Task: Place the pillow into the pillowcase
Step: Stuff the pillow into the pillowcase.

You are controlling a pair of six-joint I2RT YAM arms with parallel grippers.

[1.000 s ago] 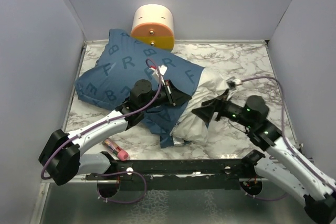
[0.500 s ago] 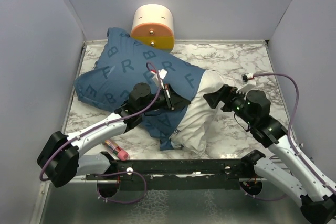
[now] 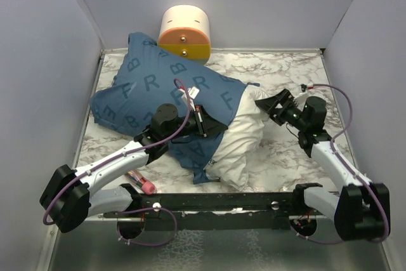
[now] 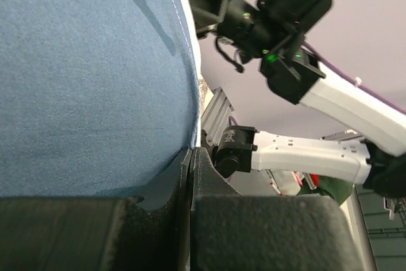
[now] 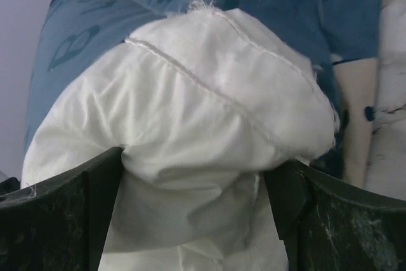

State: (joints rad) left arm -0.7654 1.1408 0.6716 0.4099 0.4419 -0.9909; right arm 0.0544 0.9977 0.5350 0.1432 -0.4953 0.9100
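The blue lettered pillowcase point(image 3: 146, 90) lies across the left and middle of the marble table point(image 3: 298, 71). The white pillow point(image 3: 238, 147) sticks out of its right side toward the front edge. My left gripper point(image 3: 208, 125) is shut on the pillowcase's edge; in the left wrist view the blue cloth point(image 4: 89, 80) is pinched between the closed jaws point(image 4: 190, 157). My right gripper point(image 3: 263, 103) is open and pressed against the pillow's far right corner. In the right wrist view the pillow point(image 5: 203, 99) bulges between the spread fingers point(image 5: 193, 182), with the pillowcase point(image 5: 82, 36) behind it.
A cream-and-orange cylinder point(image 3: 184, 32) stands against the back wall, touching the pillowcase. A small pink-and-red object point(image 3: 141, 182) lies by the front left. A black rail point(image 3: 222, 202) runs along the front edge. Grey walls close in both sides.
My right gripper has moved away from the front edge to the pillow's far corner. The pillow's lower part has dropped and spread toward the front edge. My left gripper has kept its hold.
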